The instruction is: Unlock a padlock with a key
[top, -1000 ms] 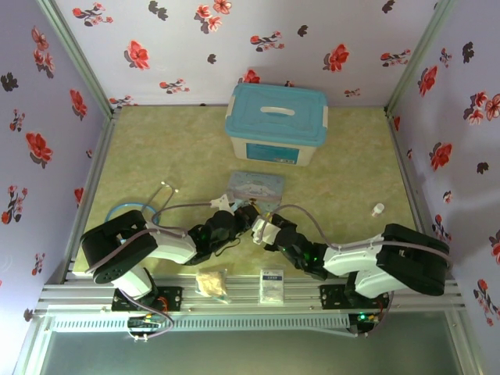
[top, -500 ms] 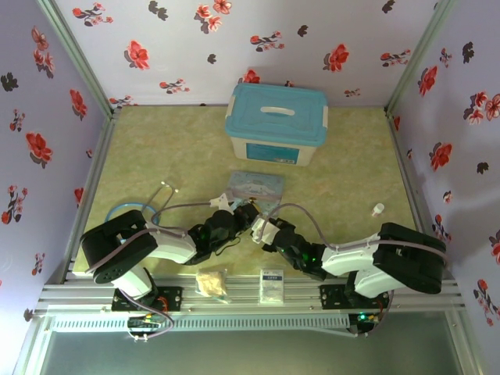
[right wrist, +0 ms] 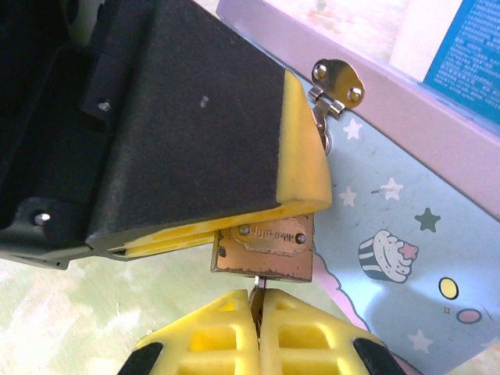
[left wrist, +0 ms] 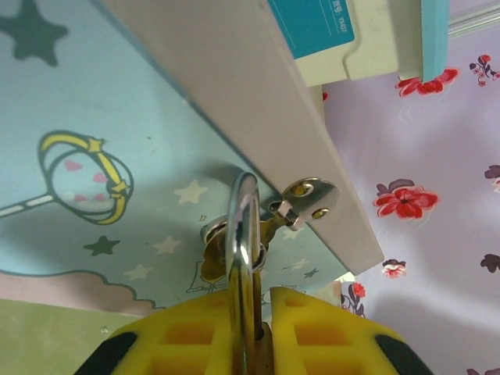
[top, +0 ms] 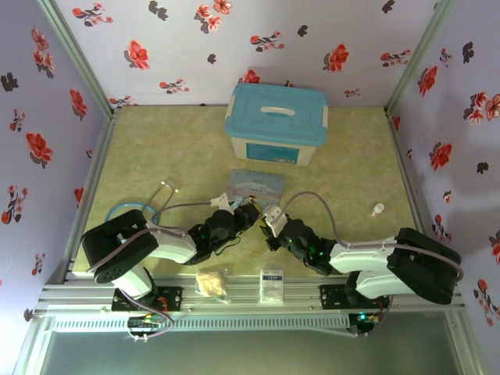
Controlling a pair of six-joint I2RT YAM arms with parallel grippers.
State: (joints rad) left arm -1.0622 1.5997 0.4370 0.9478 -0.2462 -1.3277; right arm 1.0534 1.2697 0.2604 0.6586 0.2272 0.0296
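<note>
**One padlock, one key, both gripped at the tin**

One padlock, brass, hangs at the near side of one blue tin. Its shackle is threaded through the tin's hasp.

Left gripper is clenched on the shackle. Right gripper is pinched tight on one thin key, whose tip is at the padlock's underside.

One lidded storage box sits far of the tin. One beige packet and one white card lie at the near edge.
</note>
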